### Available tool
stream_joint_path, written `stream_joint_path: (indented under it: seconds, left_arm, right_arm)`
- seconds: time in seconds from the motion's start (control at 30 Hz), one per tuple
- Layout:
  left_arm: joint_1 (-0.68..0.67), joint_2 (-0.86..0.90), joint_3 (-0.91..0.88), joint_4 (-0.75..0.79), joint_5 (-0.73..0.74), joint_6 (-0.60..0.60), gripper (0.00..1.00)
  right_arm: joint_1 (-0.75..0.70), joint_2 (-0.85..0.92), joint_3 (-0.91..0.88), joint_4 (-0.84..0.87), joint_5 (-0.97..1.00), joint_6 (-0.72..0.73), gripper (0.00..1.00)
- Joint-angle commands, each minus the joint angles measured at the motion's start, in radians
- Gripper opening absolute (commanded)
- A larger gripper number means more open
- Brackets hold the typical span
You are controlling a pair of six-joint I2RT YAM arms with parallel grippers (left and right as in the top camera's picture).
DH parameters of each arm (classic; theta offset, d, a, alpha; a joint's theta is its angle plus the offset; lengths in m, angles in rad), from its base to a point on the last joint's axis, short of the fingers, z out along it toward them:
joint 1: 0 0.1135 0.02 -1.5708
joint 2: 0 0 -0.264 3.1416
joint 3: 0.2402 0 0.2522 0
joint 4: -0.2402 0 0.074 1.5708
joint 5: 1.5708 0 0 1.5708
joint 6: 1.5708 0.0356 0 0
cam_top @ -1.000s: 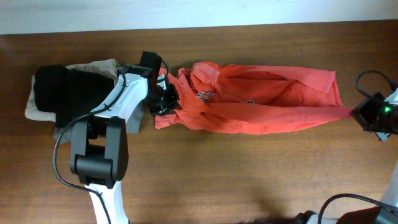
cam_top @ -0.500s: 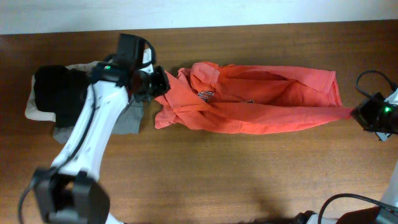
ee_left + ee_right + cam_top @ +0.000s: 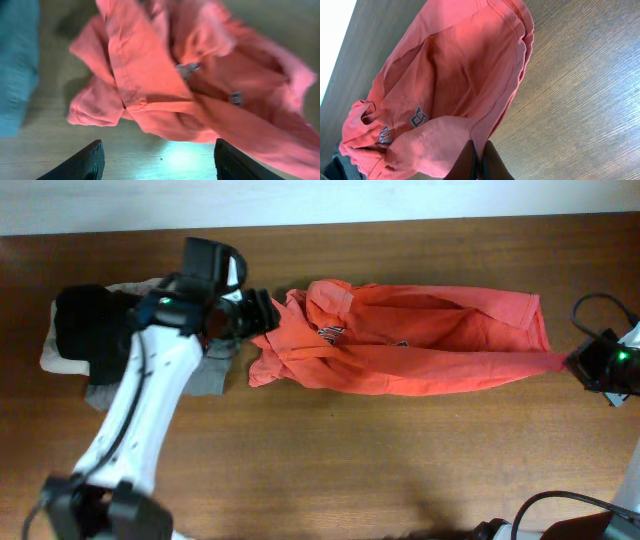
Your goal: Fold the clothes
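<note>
A brown wooden worktop (image 3: pixel 400 470) is seen to carry all items. A red-orange T-shirt (image 3: pixel 430 345) is laid lengthwise across the middle of it, running from just beside a pile of folded garments (image 3: pixel 85 330) on the left to near the right edge. The left end of the shirt is crumpled into loose folds, while the right end is drawn out into a narrow corner. The white left arm (image 3: pixel 140 410) is extended from the near edge, across the grey lower part of the pile, toward the crumpled end. The pile is made up of a black piece on top, with beige and grey pieces showing beneath and beside it. The left fingers (image 3: pixel 85 162) are spread wide and released; in the left wrist view only bare worktop is seen between them, with the crumpled end lying just beyond their tips and nothing grasped. The right fingers (image 3: pixel 467 160) are clenched together on the drawn-out corner of the T-shirt, the fabric being pinched between them at the right side of the worktop. Dark, white-outlined lettering (image 3: pixel 332 332) is partly visible among the folds near the left end, but cannot be read. A black cable (image 3: pixel 590 305) is looped above the right fingers.
</note>
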Motion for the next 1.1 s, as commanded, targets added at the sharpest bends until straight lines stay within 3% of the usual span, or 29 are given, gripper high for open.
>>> stream_joint_path:
  seconds: [0.0, 0.17, 0.4, 0.57, 0.63, 0.87, 1.07]
  left_arm:
    - [-0.001, 0.150, -0.049, 0.042, 0.120, -0.060, 0.67]
    - [-0.006, 0.296, -0.049, 0.100, 0.222, -0.060, 0.52]
    - [-0.006, 0.335, -0.049, 0.150, 0.217, -0.060, 0.51]
    - [-0.006, 0.335, -0.049, 0.155, 0.176, -0.057, 0.21]
    - [-0.005, 0.335, -0.049, 0.155, 0.176, -0.055, 0.13]
    - [-0.004, 0.325, -0.028, 0.139, 0.183, -0.016, 0.04]
    - [0.002, 0.280, 0.016, 0.088, 0.176, 0.042, 0.05]
  right_arm:
    - [0.005, 0.002, 0.012, -0.002, 0.011, -0.002, 0.04]
    - [0.005, 0.002, 0.012, -0.002, 0.011, -0.002, 0.04]
    - [0.005, 0.002, 0.012, -0.005, 0.012, -0.002, 0.04]
    - [0.005, 0.002, 0.012, -0.005, 0.012, -0.002, 0.04]
    - [0.005, 0.002, 0.012, -0.005, 0.012, -0.002, 0.04]
    - [0.005, 0.002, 0.012, -0.005, 0.012, -0.002, 0.04]
    - [0.005, 0.002, 0.012, -0.005, 0.012, -0.002, 0.04]
